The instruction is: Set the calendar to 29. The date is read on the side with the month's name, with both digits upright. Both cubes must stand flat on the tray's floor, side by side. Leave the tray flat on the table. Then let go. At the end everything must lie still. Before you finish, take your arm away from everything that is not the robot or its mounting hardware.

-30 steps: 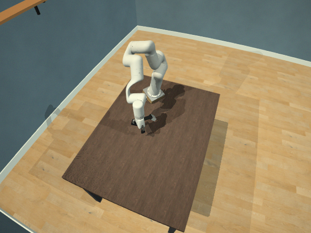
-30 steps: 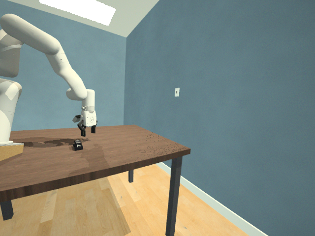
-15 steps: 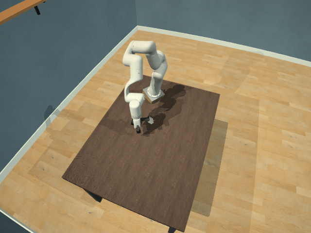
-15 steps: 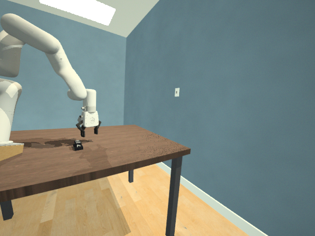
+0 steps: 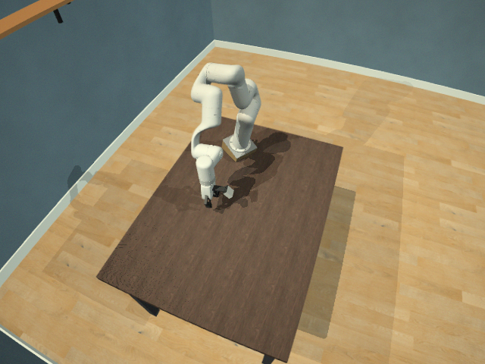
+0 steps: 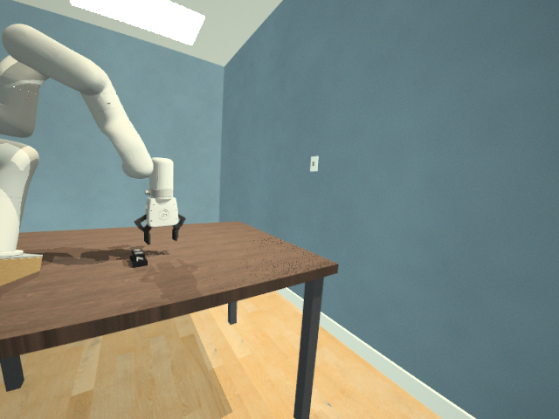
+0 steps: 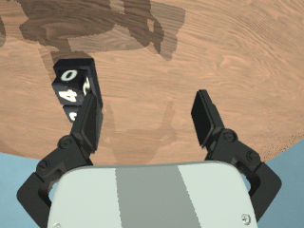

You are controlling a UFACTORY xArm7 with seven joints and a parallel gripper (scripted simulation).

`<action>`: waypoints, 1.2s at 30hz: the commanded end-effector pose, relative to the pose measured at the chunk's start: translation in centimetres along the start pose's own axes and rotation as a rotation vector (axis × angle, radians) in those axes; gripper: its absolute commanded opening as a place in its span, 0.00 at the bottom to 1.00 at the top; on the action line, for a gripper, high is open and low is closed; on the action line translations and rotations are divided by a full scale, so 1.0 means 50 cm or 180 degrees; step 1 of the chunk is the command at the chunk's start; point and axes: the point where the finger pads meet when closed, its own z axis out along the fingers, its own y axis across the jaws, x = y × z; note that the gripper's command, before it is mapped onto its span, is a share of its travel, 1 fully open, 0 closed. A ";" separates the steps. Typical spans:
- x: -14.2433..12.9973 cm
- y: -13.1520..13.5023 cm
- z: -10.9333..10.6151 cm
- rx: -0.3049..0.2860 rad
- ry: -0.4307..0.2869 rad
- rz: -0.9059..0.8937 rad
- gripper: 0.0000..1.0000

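The calendar [image 6: 138, 258] is a small black block on the dark wooden table, and I cannot tell its tray from its cubes. A white 7 shows on its near face in the exterior view. In the wrist view the calendar [image 7: 75, 89] lies at the left and shows white digits 0 and 4 on top. My left fingertip covers its lower part there. My gripper [image 6: 161, 237] is open and empty. It points straight down, a little above the table and just to the right of the calendar. It also shows in the wrist view [image 7: 146, 110] and in the top view [image 5: 212, 196], where my arm hides the calendar.
My arm's base stands on a light wooden block [image 5: 239, 149] at the table's far edge. The table's right edge [image 6: 288, 279] is some way from the calendar. Walls stand beyond the table.
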 end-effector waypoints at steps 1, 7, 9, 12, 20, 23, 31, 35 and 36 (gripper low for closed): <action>-0.035 0.004 -0.001 -0.0006 -0.0015 0.0208 1.00; -0.041 0.004 -0.001 -0.0006 -0.0014 0.0744 1.00; -0.043 0.004 -0.001 -0.0007 -0.0014 0.0881 1.00; -0.057 0.005 -0.002 -0.0008 -0.0014 0.0922 1.00; -0.082 0.006 -0.001 -0.0007 -0.0013 0.1301 1.00; -0.099 0.007 -0.002 -0.0010 -0.0013 0.1637 1.00; -0.121 0.007 -0.002 -0.0009 -0.0013 0.1752 1.00; -0.128 0.008 -0.002 -0.0011 -0.0012 0.2303 1.00; -0.141 0.008 -0.002 -0.0011 -0.0012 0.2351 1.00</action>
